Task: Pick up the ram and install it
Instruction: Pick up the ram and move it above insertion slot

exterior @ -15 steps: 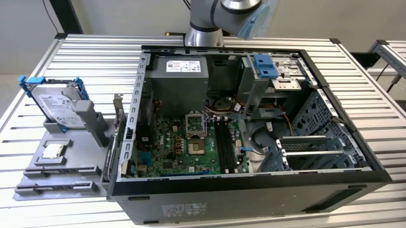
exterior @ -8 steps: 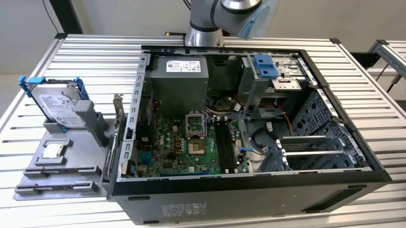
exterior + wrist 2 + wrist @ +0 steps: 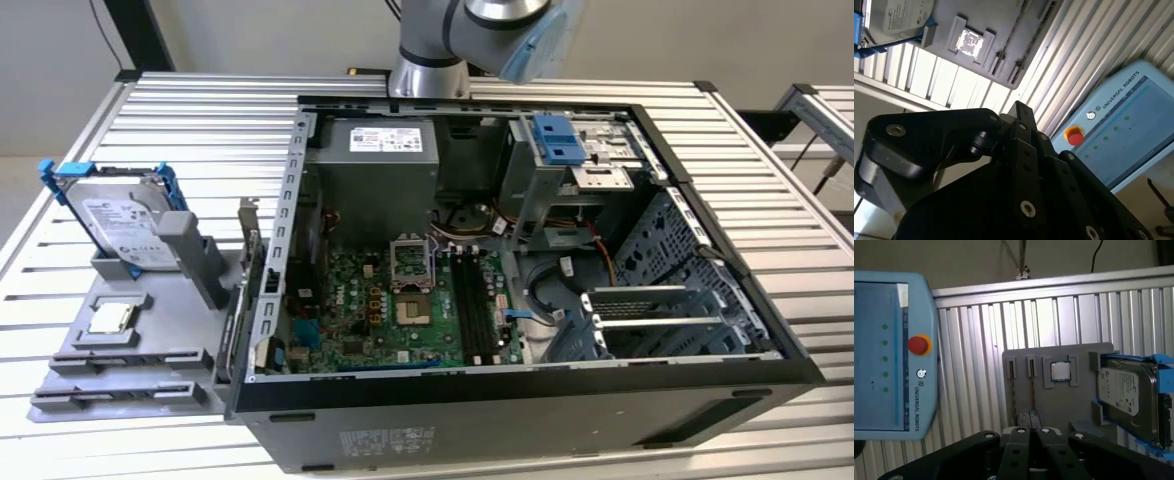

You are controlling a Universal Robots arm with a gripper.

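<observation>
The arm [image 3: 434, 60] is seen high behind the open computer case [image 3: 534, 400], cut off above. In the first wrist view the pincer [image 3: 1030, 420] is drawn fully narrow. The ram cannot be told among the motherboard's dark slots [image 3: 470, 300].

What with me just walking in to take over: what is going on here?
A robot arm is at an open computer case on a slatted table. Its hand is held away from the grey tray, which carries a hard drive and a processor chip. Whether the ram sits in the motherboard yet, I cannot tell.
</observation>
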